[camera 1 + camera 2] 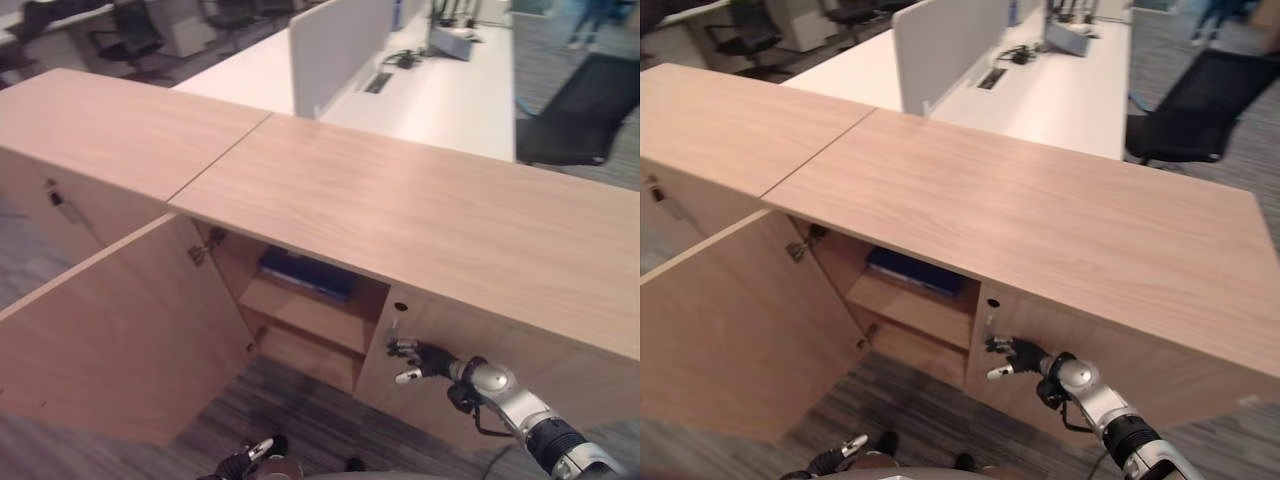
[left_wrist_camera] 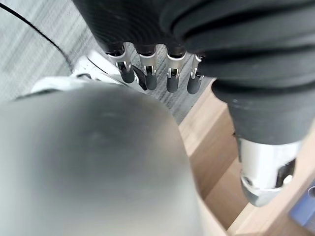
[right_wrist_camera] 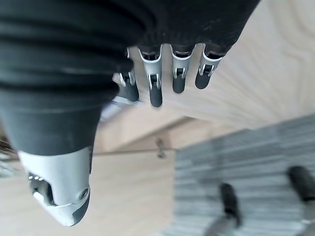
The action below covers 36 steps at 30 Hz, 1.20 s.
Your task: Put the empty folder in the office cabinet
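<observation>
A dark blue flat folder (image 1: 305, 272) lies on the upper shelf (image 1: 310, 312) inside the low light-wood office cabinet (image 1: 420, 205). The cabinet's top edge cuts off the folder's back part, so just its front strip and edge can be made out; whether it holds anything cannot be told. The lower compartment beneath the shelf is in shade, and little can be read there.

The cabinet's left door (image 1: 110, 335) stands swung wide open toward the robot. The right door (image 1: 500, 345) is closed or nearly so. The right hand (image 1: 415, 360) is held just at that door's left edge, below a small round hole in the panel; its fingers (image 3: 155, 88) are straight and spread, clasping nothing, and whether they touch the wood cannot be told. The left hand (image 1: 245, 460) shows low at the bottom edge of the eye views, above the floor; its fingers (image 2: 147, 76) hang relaxed and loosely apart, with nothing in them.

The floor is grey striped carpet (image 1: 300, 415). Behind the cabinet stands a long white table (image 1: 440, 90) with a pale grey divider screen (image 1: 335, 45), and black office chairs (image 1: 575, 110) stand beside it.
</observation>
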{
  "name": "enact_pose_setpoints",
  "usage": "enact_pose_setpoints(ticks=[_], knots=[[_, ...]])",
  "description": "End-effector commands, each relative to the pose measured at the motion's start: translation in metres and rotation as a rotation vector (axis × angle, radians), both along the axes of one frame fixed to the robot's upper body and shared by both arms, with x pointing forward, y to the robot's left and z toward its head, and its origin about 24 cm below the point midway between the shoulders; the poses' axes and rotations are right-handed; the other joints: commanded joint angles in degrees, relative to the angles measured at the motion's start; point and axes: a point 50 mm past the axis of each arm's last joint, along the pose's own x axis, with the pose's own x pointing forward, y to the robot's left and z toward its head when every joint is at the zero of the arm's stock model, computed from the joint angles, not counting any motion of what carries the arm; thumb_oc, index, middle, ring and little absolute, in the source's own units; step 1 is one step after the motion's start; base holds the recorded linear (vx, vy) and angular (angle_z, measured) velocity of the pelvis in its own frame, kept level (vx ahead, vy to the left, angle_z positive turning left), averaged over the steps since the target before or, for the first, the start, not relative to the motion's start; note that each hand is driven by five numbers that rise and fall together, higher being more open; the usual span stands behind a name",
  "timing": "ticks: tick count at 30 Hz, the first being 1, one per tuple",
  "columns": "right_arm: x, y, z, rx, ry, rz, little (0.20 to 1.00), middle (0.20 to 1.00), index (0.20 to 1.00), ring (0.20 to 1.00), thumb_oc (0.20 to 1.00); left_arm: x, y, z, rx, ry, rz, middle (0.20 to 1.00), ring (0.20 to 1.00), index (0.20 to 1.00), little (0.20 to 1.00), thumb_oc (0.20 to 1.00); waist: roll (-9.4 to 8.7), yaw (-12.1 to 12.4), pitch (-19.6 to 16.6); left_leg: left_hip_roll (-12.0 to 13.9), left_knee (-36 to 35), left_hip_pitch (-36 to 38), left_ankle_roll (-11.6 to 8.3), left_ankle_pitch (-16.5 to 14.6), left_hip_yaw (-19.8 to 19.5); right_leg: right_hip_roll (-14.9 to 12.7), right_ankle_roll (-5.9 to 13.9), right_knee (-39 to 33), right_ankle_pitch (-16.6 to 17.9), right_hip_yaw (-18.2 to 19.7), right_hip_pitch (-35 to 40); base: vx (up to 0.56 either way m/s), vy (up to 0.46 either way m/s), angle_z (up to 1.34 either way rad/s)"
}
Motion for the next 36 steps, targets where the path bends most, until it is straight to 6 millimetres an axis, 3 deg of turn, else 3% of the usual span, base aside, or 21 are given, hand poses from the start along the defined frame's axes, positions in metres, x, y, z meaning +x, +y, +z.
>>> enact_pose_setpoints(ticks=[1,2,4,5,6,12,13,17,20,22,23,26,28,29,32,36], knots=[[0.032,-0.012,0.029,-0.063,-0.163,-0.026,1.0,1.0,1.0,1.0,1.0,0.0,0.007,0.001,0.022,0.005,-0.018,1.0,1.0,1.0,1.0,1.0,-1.64,-0.9,0.2,-0.2,-0.2,0.4,0.34,-4.0,3.2,-5.5,7.02,-2.2,-4.7,2.1,4.7,-0.03,-0.056,0.29],[0.03,-0.015,0.028,-0.08,-0.158,-0.03,1.0,1.0,1.0,1.0,1.0,-0.001,0.008,0.0,0.026,0.011,-0.015,1.0,1.0,1.0,1.0,1.0,-1.56,-1.0,0.4,0.1,-0.1,-0.1,0.4,-3.6,4.6,-5.6,6.88,-2.2,-4.8,1.5,4.9,-0.08,-0.096,0.4],[0.026,-0.029,0.024,-0.133,-0.141,-0.079,1.0,1.0,1.0,1.0,1.0,-0.004,0.011,-0.001,0.043,0.029,0.005,1.0,1.0,1.0,1.0,1.0,-1.68,-1.6,1.4,1.4,1.9,-2.0,1.37,-3.1,11.5,-5.9,6.28,-2.4,-4.7,0.1,5.3,-0.13,-0.068,0.46],[0.024,-0.037,0.023,-0.146,-0.139,-0.119,1.0,1.0,1.0,1.0,1.0,-0.003,0.012,-0.001,0.048,0.03,0.013,1.0,1.0,1.0,1.0,1.0,-2.27,-2.1,1.9,2.2,5.9,-1.9,2.13,-5.5,17.8,-6.7,5.88,-2.0,-4.4,-0.5,4.7,-0.15,-0.031,0.39],[0.022,-0.04,0.022,-0.148,-0.137,-0.139,1.0,1.0,1.0,1.0,1.0,-0.002,0.012,-0.001,0.047,0.028,0.012,1.0,1.0,1.0,1.0,1.0,-2.43,-2.3,2.1,2.4,7.8,-1.3,2.41,-6.5,19.8,-7.0,5.69,-1.8,-4.3,-0.7,4.4,-0.15,-0.02,0.33],[0.015,-0.064,0.023,-0.191,-0.137,-0.246,1.0,1.0,1.0,1.0,1.0,0.005,0.008,0.0,0.046,0.014,0.022,1.0,1.0,1.0,1.0,1.0,-2.63,-5.2,0.8,5.3,12.8,3.1,3.07,-8.5,27.6,-7.7,5.22,-2.1,-3.7,-3.8,2.7,-0.03,0.014,0.35],[0.009,-0.076,0.023,-0.209,-0.133,-0.294,1.0,1.0,1.0,1.0,1.0,0.012,0.007,0.001,0.045,-0.003,0.02,1.0,1.0,1.0,1.0,1.0,-1.93,-6.4,-0.2,6.2,11.1,6.5,2.07,-9.8,29.0,-7.3,5.57,-2.5,-4.2,-5.1,2.9,0.05,0.067,0.34],[-0.005,-0.104,0.023,-0.298,-0.105,-0.359,1.0,1.0,1.0,1.0,1.0,0.021,0.002,0.002,0.043,-0.024,-0.002,1.0,1.0,1.0,1.0,1.0,-0.86,-8.4,-1.7,6.4,1.6,9.6,0.73,-9.0,33.9,-7.8,6.54,-4.2,-3.1,-8.6,3.0,0.0,0.112,0.82],[-0.01,-0.109,0.019,-0.336,-0.077,-0.358,1.0,1.0,1.0,1.0,1.0,0.021,0.003,0.002,0.05,-0.017,-0.011,1.0,1.0,1.0,1.0,1.0,-0.71,-8.3,-2.4,5.7,-1.8,10.5,0.59,-8.9,34.7,-8.3,6.99,-4.5,-2.6,-9.2,3.0,-0.01,0.11,0.29],[-0.037,-0.101,-0.016,-0.434,0.145,-0.222,1.0,1.0,1.0,1.0,1.0,0.028,0.003,0.004,0.069,-0.038,-0.061,1.0,1.0,1.0,1.0,1.0,-0.65,-6.9,-2.8,3.9,-6.2,11.4,1.1,-8.5,34.1,-9.8,8.29,-5.0,-0.6,-11.0,2.5,-0.09,0.269,0.15],[-0.05,-0.087,-0.035,-0.431,0.236,-0.176,1.0,1.0,1.0,1.0,1.0,0.031,0.004,0.005,0.085,-0.048,-0.086,1.0,1.0,1.0,1.0,1.0,-0.56,-6.1,-2.9,2.9,-7.2,11.2,1.66,-8.6,33.2,-10.6,8.89,-5.1,0.2,-11.7,2.3,-0.09,0.215,0.12],[-0.069,-0.061,-0.061,-0.396,0.354,-0.142,1.0,1.0,1.0,1.0,1.0,0.039,0.003,0.007,0.107,-0.069,-0.119,1.0,1.0,1.0,1.0,1.0,-0.27,-4.7,-3.1,1.2,-7.6,10.3,2.6,-9.1,31.6,-12.2,9.81,-5.3,1.4,-13.1,2.1,-0.07,0.153,0.2],[-0.069,-0.06,-0.062,-0.395,0.353,-0.142,1.0,1.0,1.0,1.0,1.0,0.039,0.004,0.007,0.108,-0.069,-0.119,1.0,1.0,1.0,1.0,1.0,-0.34,-4.8,-3.2,1.2,-7.6,10.2,2.63,-9.1,31.5,-12.2,9.84,-5.3,1.4,-13.1,2.1,-0.03,0.092,0.35],[-0.079,-0.048,-0.073,-0.381,0.404,-0.148,1.0,1.0,1.0,1.0,1.0,0.046,0.001,0.008,0.121,-0.089,-0.141,1.0,1.0,1.0,1.0,1.0,-0.07,-3.8,-3.4,-0.3,-7.7,9.6,3.38,-9.5,30.2,-13.5,10.55,-5.4,2.2,-14.0,2.1,-0.05,0.185,0.24],[-0.091,-0.037,-0.084,-0.35,0.464,-0.217,1.0,1.0,1.0,1.0,1.0,0.056,-0.005,0.012,0.128,-0.131,-0.178,1.0,1.0,1.0,1.0,1.0,0.45,-2.4,-3.8,-2.8,-7.9,8.6,4.68,-10.2,27.9,-15.6,11.75,-5.5,3.4,-15.4,2.2,-0.05,0.236,0.4],[-0.114,-0.04,-0.093,-0.293,0.547,-0.408,1.0,1.0,1.0,1.0,1.0,0.071,-0.015,0.02,0.106,-0.209,-0.219,1.0,1.0,1.0,1.0,1.0,1.44,-1.0,-4.4,-6.4,-8.0,8.1,6.47,-10.9,24.8,-19.4,13.54,-4.5,4.7,-17.8,2.9,-0.02,0.261,0.48]])
